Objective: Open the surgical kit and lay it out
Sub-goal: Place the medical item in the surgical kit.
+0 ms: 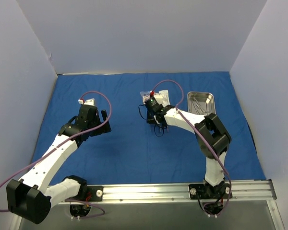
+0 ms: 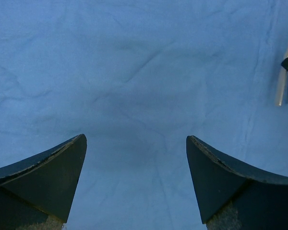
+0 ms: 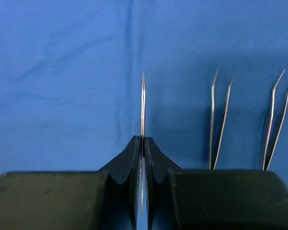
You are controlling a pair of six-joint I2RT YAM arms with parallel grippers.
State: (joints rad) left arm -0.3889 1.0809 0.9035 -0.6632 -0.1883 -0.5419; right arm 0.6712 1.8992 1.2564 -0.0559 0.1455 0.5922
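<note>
— Biggest first?
— Blue cloth wrap (image 1: 134, 153), spread flat, filling the middle of the overhead frame from side to side.
— Next down?
— Steel tray (image 1: 200, 102), upper right, lying on the wrap. Clear packets (image 1: 156, 94) left of it, top centre.
— Pincers?
— Left pincer (image 2: 135, 143) spread wide over bare cloth, holding nothing. Right pincer (image 3: 143, 143) pressed together on a thin steel instrument (image 3: 143, 105), tip pointing up-frame.
— Smallest?
— Two tweezers (image 3: 220, 120), side by side on the cloth, right of that instrument.

flat blue cloth wrap (image 1: 129, 153), steel tray (image 1: 201, 101) on its far-right part
</note>
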